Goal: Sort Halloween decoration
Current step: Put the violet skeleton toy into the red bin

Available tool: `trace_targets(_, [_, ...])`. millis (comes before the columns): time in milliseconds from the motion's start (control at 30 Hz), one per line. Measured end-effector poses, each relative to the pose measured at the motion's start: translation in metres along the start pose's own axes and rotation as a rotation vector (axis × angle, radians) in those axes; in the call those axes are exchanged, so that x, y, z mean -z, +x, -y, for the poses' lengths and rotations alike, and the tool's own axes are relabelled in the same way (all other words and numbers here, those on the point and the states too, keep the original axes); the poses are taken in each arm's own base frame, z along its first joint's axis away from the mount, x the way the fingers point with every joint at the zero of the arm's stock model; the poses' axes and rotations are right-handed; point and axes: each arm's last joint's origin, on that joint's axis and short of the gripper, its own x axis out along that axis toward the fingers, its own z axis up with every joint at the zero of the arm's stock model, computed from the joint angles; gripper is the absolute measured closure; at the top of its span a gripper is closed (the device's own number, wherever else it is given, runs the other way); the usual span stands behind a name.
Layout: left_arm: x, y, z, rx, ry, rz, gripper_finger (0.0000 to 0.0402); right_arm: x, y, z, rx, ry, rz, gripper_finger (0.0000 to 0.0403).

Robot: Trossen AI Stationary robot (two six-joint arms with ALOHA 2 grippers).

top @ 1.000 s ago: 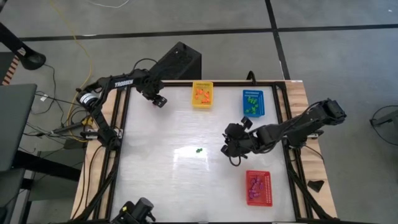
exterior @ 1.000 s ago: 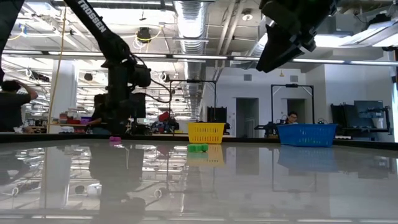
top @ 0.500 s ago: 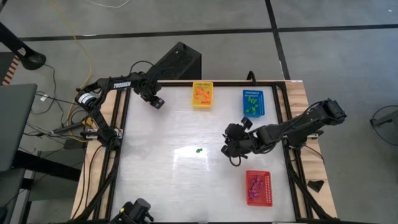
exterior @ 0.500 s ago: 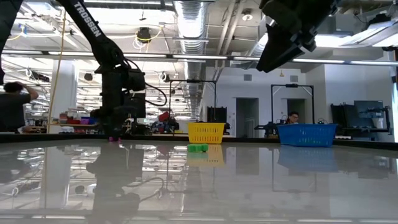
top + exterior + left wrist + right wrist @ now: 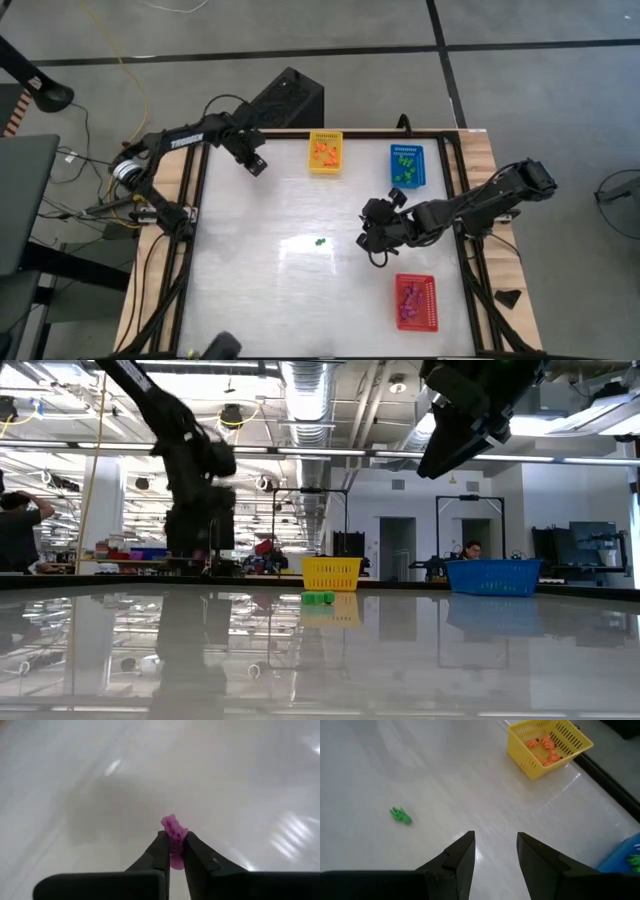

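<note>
Left gripper (image 5: 172, 851) clenched on purple trinket (image 5: 173, 828), now lifted off table (image 5: 260, 290) at far-left corner; pick done, carry to red basket (image 5: 416, 302) likely next; right gripper (image 5: 493, 851) released, idle near green trinket (image 5: 319, 241) mid-table.

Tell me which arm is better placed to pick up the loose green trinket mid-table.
Right. The right gripper hangs open close beside the green trinket. The left gripper, at the far-left corner, is shut on a purple trinket.
</note>
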Motion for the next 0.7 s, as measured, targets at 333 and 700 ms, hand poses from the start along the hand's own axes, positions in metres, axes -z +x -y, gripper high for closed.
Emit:
trace_targets(333, [0.064, 0.011, 0.184, 0.565, 0.422, 0.272, 0.0389, 0.009, -0.001, 0.008, 0.066, -0.022, -0.076, 0.0228])
trace_targets(700, [0.125, 0.029, 0.384, 0.838, 0.906, 0.804, 0.039, 0.011, 0.0, 0.013, 0.113, -0.017, -0.095, 0.0228])
